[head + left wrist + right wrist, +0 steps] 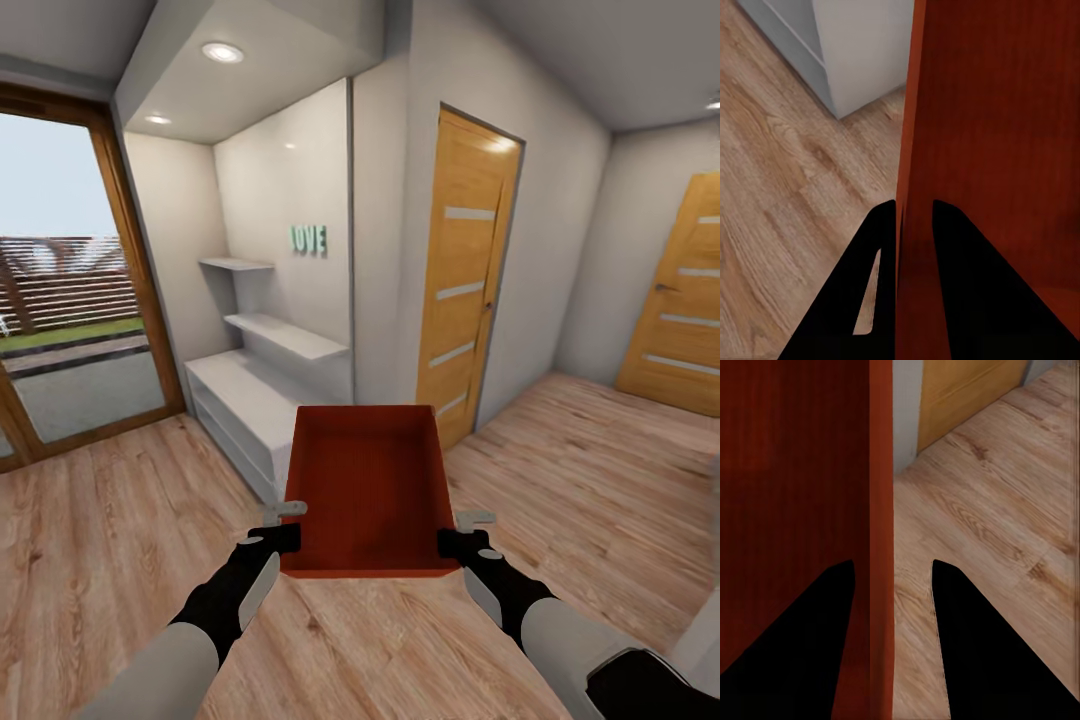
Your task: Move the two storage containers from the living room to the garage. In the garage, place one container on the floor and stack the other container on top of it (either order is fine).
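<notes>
Left jaws: closed on the left side wall of the storage container [365,480], one finger inside, one outside; left gripper [285,525] at the near left corner of the bin; in the left wrist view, left gripper [913,225] astride the thin red-orange wall [907,112], only the outer dark finger against it
Right jaws: set astride the right side wall, one finger inside, one outside; right gripper [465,530] at the near right corner; in the right wrist view, right gripper [892,577] with the wall [879,472] against the inner finger, a strip of floor visible between wall and outer finger; firm clamp not certain from that view
Between the jaws: single red-orange bin, open top up, interior bare, held level above the floor in front of the trunk; carried by both arms, far end pointing away from the robot
Below the jaws: light wood plank floor [120,540] of the living room
Just beyond the bin's far end: low white shelving unit [250,395] in a wall niche, green letters [308,238] on the niche wall
Ahead and right of the right jaws: wooden door [465,270] with pale horizontal strips; second like door [680,300] farther right
Far left of the left jaws: wood-framed glass door [70,270], fence and lawn outside
</notes>
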